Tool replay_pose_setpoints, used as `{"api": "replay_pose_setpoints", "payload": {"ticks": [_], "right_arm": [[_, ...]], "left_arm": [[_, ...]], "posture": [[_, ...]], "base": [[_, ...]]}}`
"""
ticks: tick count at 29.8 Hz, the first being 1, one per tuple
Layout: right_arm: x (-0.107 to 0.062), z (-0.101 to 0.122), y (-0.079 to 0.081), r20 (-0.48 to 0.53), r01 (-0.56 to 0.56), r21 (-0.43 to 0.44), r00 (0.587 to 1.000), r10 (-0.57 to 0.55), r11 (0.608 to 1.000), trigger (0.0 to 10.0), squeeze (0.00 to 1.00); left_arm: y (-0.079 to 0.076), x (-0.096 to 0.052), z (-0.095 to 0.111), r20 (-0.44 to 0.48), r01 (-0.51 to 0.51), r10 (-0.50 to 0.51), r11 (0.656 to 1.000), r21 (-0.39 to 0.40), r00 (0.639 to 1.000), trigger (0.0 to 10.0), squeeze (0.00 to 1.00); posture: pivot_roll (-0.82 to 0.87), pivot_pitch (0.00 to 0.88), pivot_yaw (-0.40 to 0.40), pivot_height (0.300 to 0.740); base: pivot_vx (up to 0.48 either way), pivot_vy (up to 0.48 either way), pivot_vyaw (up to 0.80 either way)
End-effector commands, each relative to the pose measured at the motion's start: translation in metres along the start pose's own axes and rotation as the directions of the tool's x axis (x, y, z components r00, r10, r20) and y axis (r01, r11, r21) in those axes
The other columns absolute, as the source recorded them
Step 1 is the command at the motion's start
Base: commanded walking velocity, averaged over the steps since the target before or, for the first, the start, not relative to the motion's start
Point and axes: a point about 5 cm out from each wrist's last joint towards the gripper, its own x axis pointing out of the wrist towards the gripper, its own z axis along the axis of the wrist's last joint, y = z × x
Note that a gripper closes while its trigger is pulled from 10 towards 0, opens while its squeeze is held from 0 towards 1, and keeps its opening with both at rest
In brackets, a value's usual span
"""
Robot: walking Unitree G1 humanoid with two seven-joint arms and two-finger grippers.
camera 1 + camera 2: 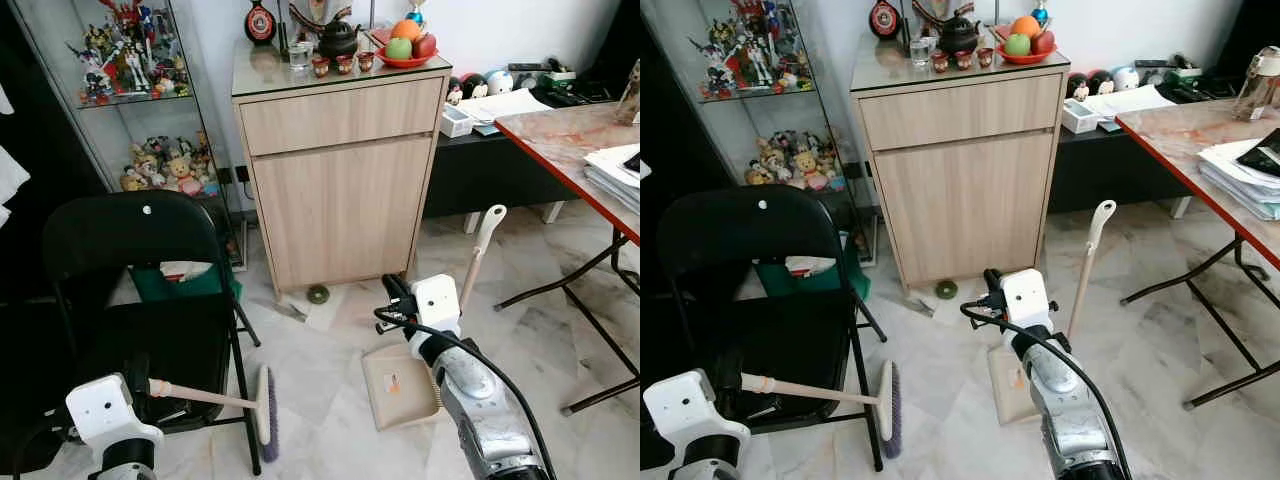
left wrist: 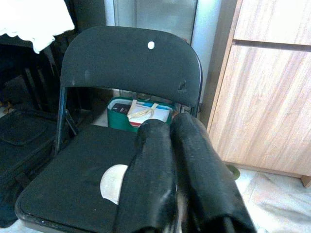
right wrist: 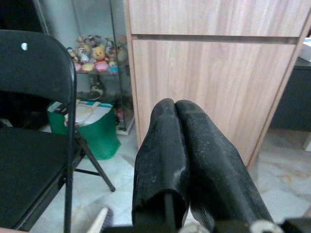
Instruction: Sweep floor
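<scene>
One short brush (image 1: 262,412), pale wooden handle and purple bristles, held out sideways from the left tool (image 2: 182,160), fingers pressed together around the handle's end, just in front of a black folding chair (image 1: 140,300). Beige plastic dustpan (image 1: 400,385) flat on the marbled floor (image 1: 320,400) under the right tool (image 3: 187,155), fingers pressed together, long handle upright beside it. Wood-grain cabinet (image 1: 340,190) behind.

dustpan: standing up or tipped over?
Standing. The dustpan rests flat on the marble floor before the cabinet, its long handle rising upright beside the right hand.
</scene>
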Motion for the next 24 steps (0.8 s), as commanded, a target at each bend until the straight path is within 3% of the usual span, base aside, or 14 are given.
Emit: {"api": "replay_pose_setpoints", "payload": {"ticks": [1, 9, 17, 22, 24], "right_arm": [[0.003, 0.008, 0.004, 0.03, -0.017, -0.002, 0.999, 0.017, 1.0, 10.0, 0.0], [0.001, 0.006, 0.004, 0.023, -0.011, 0.003, 1.0, 0.011, 1.0, 10.0, 0.0], [0.001, 0.006, 0.005, 0.024, -0.009, 0.007, 1.0, 0.009, 1.0, 10.0, 0.0], [0.002, 0.006, 0.005, 0.027, -0.009, 0.009, 1.0, 0.009, 1.0, 10.0, 0.0], [0.0, 0.005, 0.002, 0.018, 0.004, 0.002, 1.0, -0.004, 1.0, 10.0, 0.0]], "left_arm": [[0.004, 0.0, -0.002, -0.015, -0.009, 0.01, 1.0, 0.028, 1.0, 10.0, 1.0], [0.003, 0.01, 0.007, 0.047, -0.037, 0.039, 0.998, -0.048, 0.998, 10.0, 1.0], [0.003, 0.014, 0.006, 0.049, -0.011, 0.013, 0.999, -0.042, 0.999, 10.0, 1.0], [0.009, 0.022, 0.002, 0.04, 0.003, -0.002, 1.0, -0.03, 0.999, 10.0, 1.0], [0.021, 0.029, -0.002, 0.033, -0.017, 0.018, 1.0, -0.01, 0.999, 10.0, 1.0]], "posture": [[-0.19, 0.0, 0.068, 0.74], [-0.2, 0.0, 0.086, 0.74], [-0.2, 0.0, 0.089, 0.74], [-0.2, 0.0, 0.087, 0.74], [-0.21, 0.0, 0.082, 0.74]], "base": [[0.0, 0.0, 0.0], [0.0, 0.0, 0.0], [0.0, 0.0, 0.0], [0.0, 0.0, 0.0], [0.0, 0.0, 0.0]]}}
